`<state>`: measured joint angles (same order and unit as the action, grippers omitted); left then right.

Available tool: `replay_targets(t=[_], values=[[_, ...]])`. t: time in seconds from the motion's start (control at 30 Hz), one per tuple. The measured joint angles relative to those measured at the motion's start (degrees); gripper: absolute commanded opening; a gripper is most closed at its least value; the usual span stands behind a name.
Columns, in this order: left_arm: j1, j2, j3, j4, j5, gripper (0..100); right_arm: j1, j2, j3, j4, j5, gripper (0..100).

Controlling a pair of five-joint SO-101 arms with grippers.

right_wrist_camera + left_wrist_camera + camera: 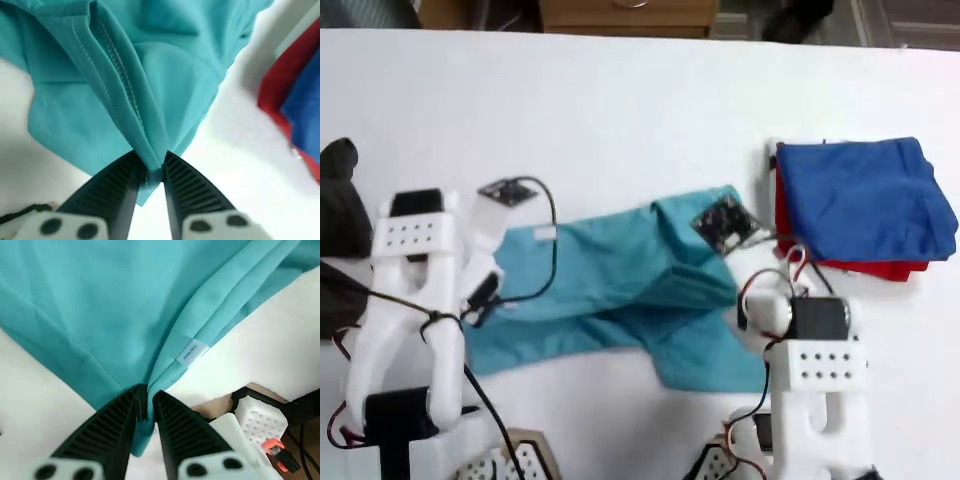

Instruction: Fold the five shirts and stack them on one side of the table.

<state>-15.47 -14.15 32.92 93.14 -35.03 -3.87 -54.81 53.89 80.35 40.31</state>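
- The left gripper [146, 404] is nearly closed, pinching a fold of the teal shirt [610, 285] near its label [192, 352].
- The right gripper [152, 167] is nearly closed on the opposite hem.
- The teal shirt lies rumpled on the table [620, 110], beside the blue-on-red stack [865, 200].
- Risk: both grips hold thin edges, so uneven pulling may free the cloth or skew the fold.

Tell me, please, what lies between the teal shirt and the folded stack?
A strip of bare table separates the teal shirt from the stack, as the right wrist view shows.
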Motion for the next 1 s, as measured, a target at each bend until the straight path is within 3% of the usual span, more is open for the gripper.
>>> replay_targets(t=[0.37, 0.67, 1.0], values=[[-0.18, 0.0, 7.03, -3.69, 0.0, 3, 1.14, -6.95, 2.73, 4.48, 4.75, 1.9], [0.0, -0.09, 7.38, -3.87, 0.0, 3, 10.9, -7.65, 4.92, 5.19, 13.63, 1.9], [0.0, -0.09, 7.38, -5.71, 0.0, 4, 11.87, -7.74, 10.99, 4.22, 14.77, 2.5]])
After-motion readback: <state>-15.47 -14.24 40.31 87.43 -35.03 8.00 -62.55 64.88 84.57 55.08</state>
